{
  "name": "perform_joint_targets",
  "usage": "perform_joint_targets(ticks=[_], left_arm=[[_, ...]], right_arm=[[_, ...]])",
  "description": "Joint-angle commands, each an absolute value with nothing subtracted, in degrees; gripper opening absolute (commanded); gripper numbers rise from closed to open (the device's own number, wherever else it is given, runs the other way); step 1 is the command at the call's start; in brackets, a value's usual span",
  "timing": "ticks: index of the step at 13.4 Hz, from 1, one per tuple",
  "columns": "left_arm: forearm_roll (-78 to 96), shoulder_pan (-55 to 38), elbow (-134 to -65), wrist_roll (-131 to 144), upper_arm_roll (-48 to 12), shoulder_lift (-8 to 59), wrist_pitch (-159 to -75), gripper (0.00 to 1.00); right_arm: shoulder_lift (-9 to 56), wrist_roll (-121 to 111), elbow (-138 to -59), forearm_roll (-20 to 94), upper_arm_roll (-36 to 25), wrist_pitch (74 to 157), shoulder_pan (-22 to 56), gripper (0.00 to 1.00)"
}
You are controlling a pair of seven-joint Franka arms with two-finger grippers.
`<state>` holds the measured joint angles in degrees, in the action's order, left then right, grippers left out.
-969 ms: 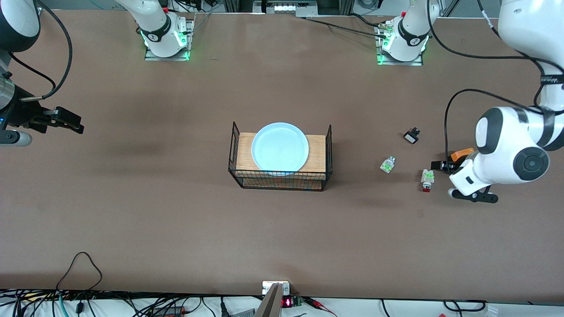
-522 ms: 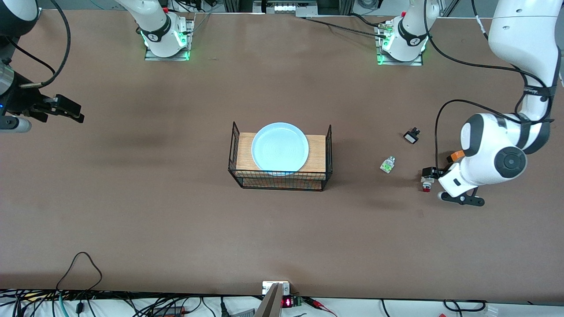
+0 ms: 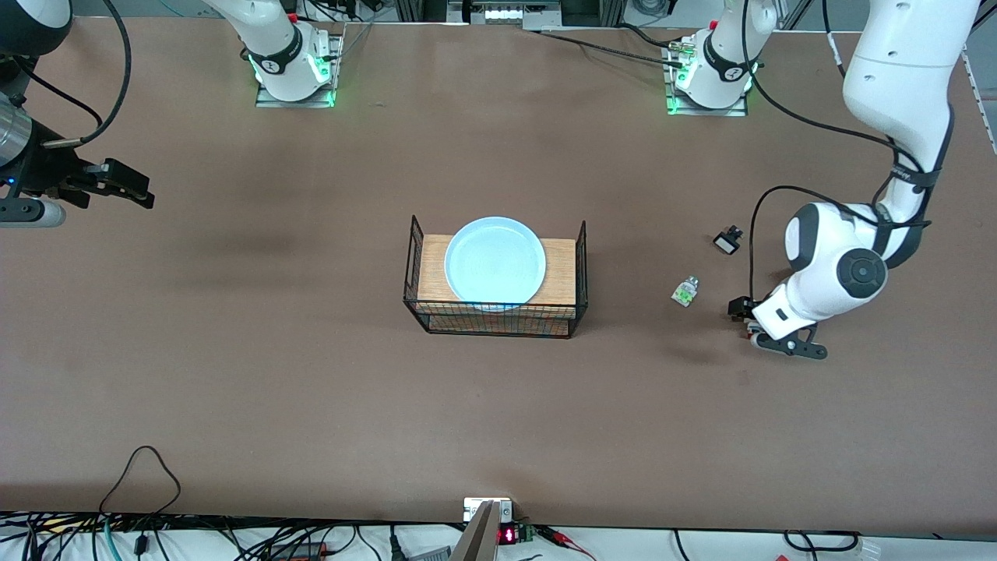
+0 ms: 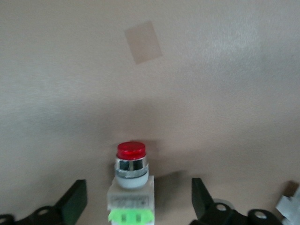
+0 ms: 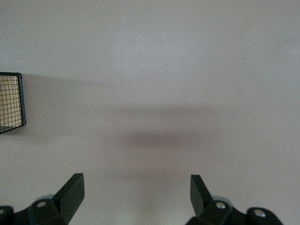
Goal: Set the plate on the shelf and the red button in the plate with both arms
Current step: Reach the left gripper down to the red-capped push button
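My left gripper [image 4: 136, 206] straddles the red button [image 4: 131, 180], fingers [image 4: 74, 200] spread wide on either side without touching it, low at the left arm's end of the table [image 3: 311, 374]. From the front the wrist hides most of the button. It lies on its side, its long axis running out between the fingers, red cap pointing away from the wrist. A white-and-green part [image 3: 685, 291] sits near it toward the plate; a small black part [image 3: 727, 240] lies farther from the front camera. The plate [image 3: 494, 260] rests on the board in the wire basket [image 3: 498, 321] at mid-table. My right gripper [image 3: 117, 187] waits open over the right arm's end.
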<state>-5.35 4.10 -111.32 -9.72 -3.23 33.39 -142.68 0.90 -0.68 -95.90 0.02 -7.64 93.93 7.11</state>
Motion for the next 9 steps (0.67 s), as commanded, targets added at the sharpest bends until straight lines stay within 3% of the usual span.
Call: perform_joint_targets(ticks=[1, 4, 6, 9], left_arm=[[-6.4, 4.6, -112.3, -11.9, -3.4, 33.4, -142.7, 0.65], [-6.3, 4.8, -111.6, -11.3, -3.4, 33.0, -138.7, 0.24], [-6.3, 5.0, -111.0, -11.6, -3.4, 32.8, -138.4, 0.07], [-6.2, 5.6, -105.7, -11.2, -3.4, 30.9, -131.3, 0.02]], right_arm=[[0.2, -1.1, -95.4, -0.9, -7.3, 93.2, 7.0, 1.0], [0.2, -1.1, -95.3, -0.9, -7.3, 93.2, 7.1, 1.0], [0.2, -1.1, -95.3, -0.9, -7.3, 93.0, 7.0, 1.0], [0.2, -1.1, -95.2, -0.8, -7.3, 92.7, 7.1, 1.0]])
